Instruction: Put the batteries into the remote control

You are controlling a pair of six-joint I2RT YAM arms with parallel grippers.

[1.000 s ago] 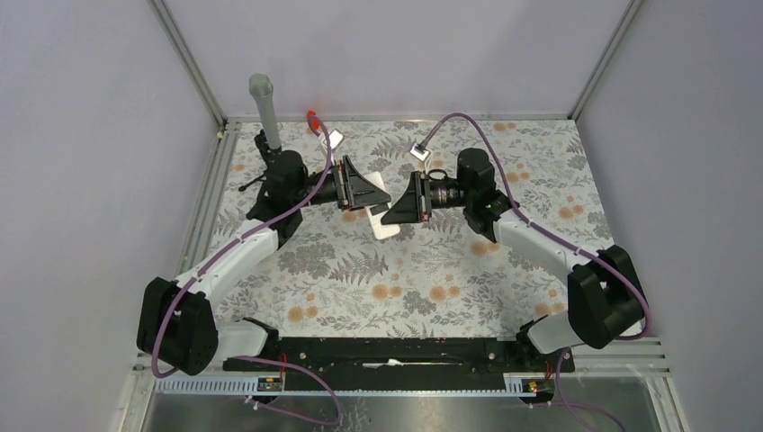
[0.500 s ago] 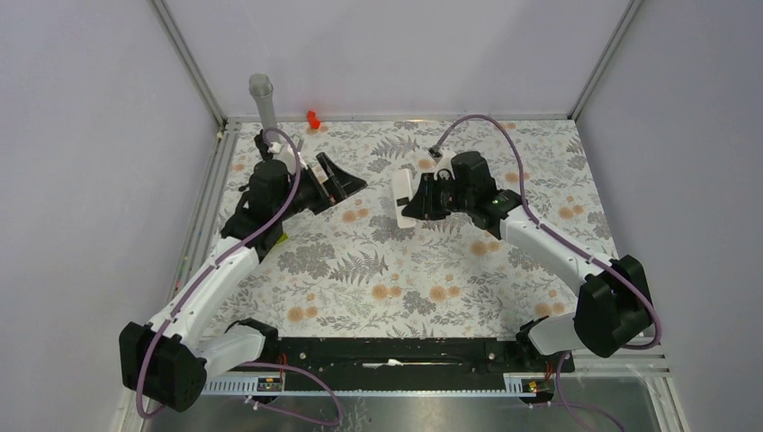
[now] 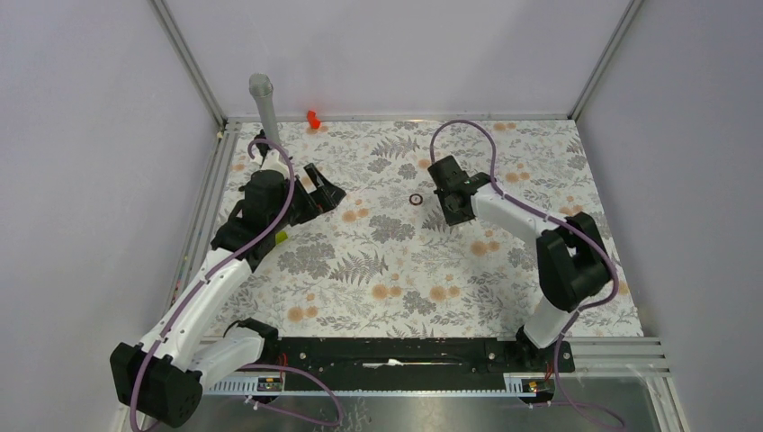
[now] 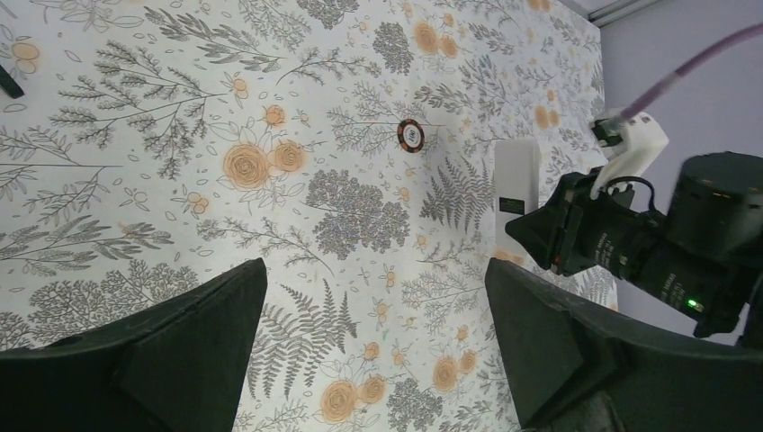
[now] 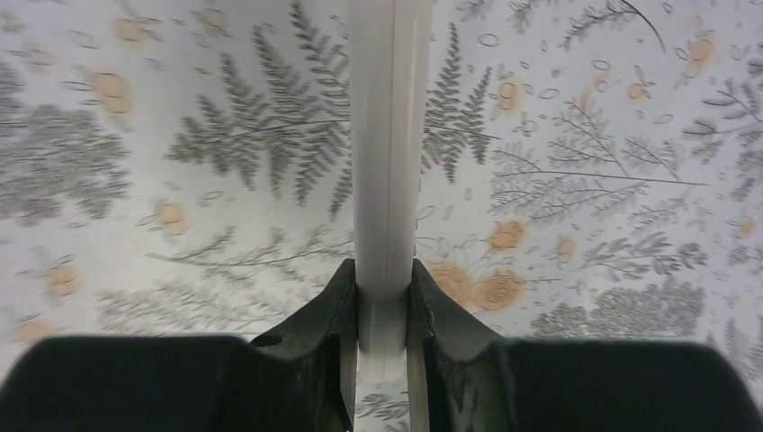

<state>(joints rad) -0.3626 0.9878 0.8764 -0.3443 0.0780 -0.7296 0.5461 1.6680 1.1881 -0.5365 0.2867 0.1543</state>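
The remote control [image 5: 387,135] is a slim white bar, seen edge-on between my right gripper's [image 5: 385,270] fingers, which are shut on its near end. In the left wrist view the remote control [image 4: 516,175] sticks out of the right gripper's black fingers [image 4: 549,238] above the mat. From above, the right gripper [image 3: 453,209] points down and hides the remote. My left gripper [image 4: 375,270] is wide open and empty over the flowered mat, back at the left [image 3: 328,183]. No batteries show in any view.
A small dark ring [image 3: 416,199] lies on the mat between the grippers, also seen from the left wrist [image 4: 410,134]. A yellow-green marker [image 3: 281,237] peeks out beside the left arm. A grey post [image 3: 263,99] and a red piece [image 3: 313,118] stand at the back.
The left gripper let go of the remote, opened wide and drew back to the left. The right gripper kept the remote, moved right and turned to point downward.
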